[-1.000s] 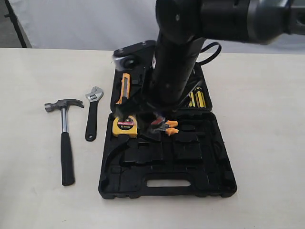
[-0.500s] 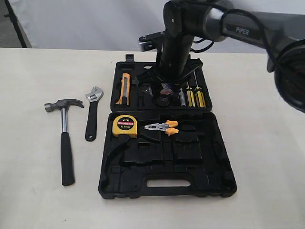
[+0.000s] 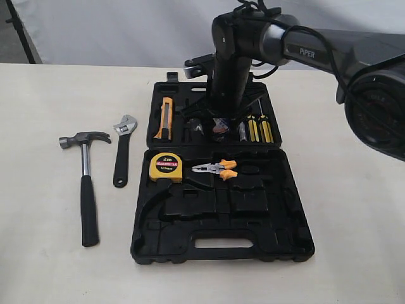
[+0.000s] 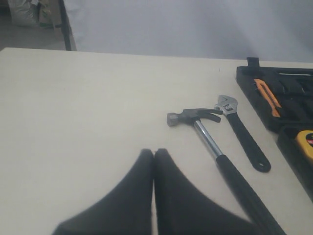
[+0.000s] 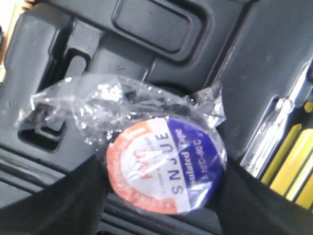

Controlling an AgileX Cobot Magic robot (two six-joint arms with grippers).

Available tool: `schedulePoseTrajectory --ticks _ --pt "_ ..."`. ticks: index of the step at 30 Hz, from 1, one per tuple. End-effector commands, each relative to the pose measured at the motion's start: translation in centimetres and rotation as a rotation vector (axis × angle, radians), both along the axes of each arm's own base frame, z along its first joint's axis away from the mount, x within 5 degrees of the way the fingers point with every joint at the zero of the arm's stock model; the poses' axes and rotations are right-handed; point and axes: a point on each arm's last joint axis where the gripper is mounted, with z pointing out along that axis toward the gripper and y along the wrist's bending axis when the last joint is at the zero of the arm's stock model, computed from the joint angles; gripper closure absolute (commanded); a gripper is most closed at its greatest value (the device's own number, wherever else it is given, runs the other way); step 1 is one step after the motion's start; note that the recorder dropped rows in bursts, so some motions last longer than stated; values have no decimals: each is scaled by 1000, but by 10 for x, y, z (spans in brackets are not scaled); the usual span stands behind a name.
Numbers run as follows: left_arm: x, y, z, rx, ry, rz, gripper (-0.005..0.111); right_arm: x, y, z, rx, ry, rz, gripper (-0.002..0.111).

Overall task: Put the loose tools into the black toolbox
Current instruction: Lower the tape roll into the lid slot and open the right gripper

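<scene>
One pale table (image 3: 50, 266) carries the open black plastic toolbox (image 3: 285, 215), with the black-handled steel claw hammer (image 3: 88, 202) and black silver-headed adjustable wrench (image 3: 120, 161) lying apart just left of it — over its far half the right fingers (image 5: 63, 205) pinch the small clear-wrapped blue-white tape roll (image 5: 166, 166), while the left fingers (image 4: 137, 196) meet, empty.

One hammer (image 3: 85, 183), one wrench (image 3: 122, 152), one tape roll (image 5: 166, 164), one toolbox (image 3: 278, 247) — plus one tape measure (image 3: 166, 167), one pair of pliers (image 3: 215, 169), one knife (image 3: 165, 118), two yellow-handled screwdrivers (image 3: 254, 130).
</scene>
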Motion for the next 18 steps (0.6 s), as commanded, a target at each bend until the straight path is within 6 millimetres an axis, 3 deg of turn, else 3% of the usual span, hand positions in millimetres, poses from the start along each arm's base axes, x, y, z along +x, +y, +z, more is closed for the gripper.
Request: schedulePoseTrajectory --ticks 1,6,9,13,15,18 --pt "-2 0 -1 -27 -5 1 105 1 -3 3 -4 -5 -7 45" --pt "-2 0 -1 -27 -5 1 105 1 -3 3 -2 -5 -16 30" --pt "-2 0 -1 -27 -5 1 105 1 -3 5 0 -8 -20 30" --pt "-2 0 -1 -27 -5 1 105 -1 -4 28 10 -47 -19 32" --pt "-2 0 -1 -27 -5 1 105 -2 -6 41 9 -79 -15 44" --pt "-2 0 -1 -27 -5 1 105 -3 -10 51 -24 -101 -7 76"
